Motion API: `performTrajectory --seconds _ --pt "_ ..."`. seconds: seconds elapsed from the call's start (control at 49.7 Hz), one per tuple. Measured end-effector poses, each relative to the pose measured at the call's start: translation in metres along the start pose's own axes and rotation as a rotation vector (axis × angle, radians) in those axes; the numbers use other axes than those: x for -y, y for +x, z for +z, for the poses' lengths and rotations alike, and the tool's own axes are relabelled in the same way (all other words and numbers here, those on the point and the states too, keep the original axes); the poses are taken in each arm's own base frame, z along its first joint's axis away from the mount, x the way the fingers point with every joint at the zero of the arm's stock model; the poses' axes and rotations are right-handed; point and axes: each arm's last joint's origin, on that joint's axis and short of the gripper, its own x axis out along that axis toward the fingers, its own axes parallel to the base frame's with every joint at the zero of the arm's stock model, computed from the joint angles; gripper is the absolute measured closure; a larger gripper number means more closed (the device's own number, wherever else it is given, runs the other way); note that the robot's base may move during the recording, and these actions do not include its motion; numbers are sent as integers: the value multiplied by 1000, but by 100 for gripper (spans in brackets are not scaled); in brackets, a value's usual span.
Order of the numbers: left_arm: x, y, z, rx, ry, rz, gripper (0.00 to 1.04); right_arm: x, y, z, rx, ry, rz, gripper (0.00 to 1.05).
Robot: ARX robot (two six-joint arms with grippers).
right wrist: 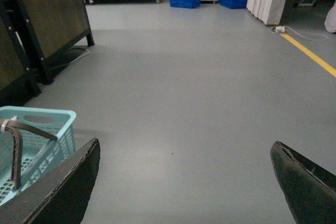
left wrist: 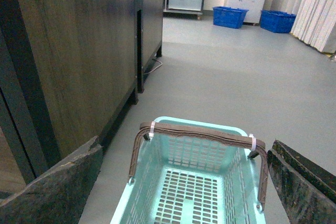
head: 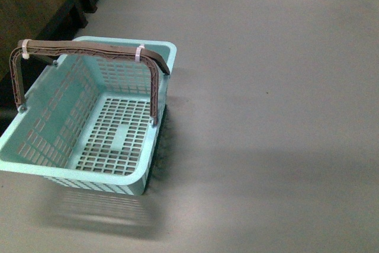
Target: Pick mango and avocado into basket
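So the grey floor (head: 284, 87) is stretching across the room, dark wooden cabinets (left wrist: 79, 51) are standing along one side, the basket (head: 44, 119) is sitting on the floor near them, and the left pincer (left wrist: 185, 144) and right pincer (right wrist: 185, 144) are both gaping wide, gripping nothing.

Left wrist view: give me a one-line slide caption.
Empty teal basket, handles raised, on the grey floor beside a dark wooden cabinet; two blue bins far behind; no fruit in view.

The left gripper (left wrist: 185, 148) and right gripper (right wrist: 186, 145) have dark, scuffed, wedge-shaped fingers (left wrist: 58, 187) with pale worn edges.
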Motion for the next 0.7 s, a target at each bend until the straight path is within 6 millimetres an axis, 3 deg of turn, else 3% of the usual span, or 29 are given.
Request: performTrajectory --seconds 0.422,0.503,0.624,0.704 --pt "0 0 -1 -14 -24 -1 9 0 0 0 0 0 0 9" --pt "1 4 4 -266 -375 26 9 0 0 0 0 0 0 9" --pt "-3 22 32 -295 -822 52 9 0 0 0 0 0 0 9" --pt "-14 50 42 -308 -1068 128 9 0 0 0 0 0 0 9"
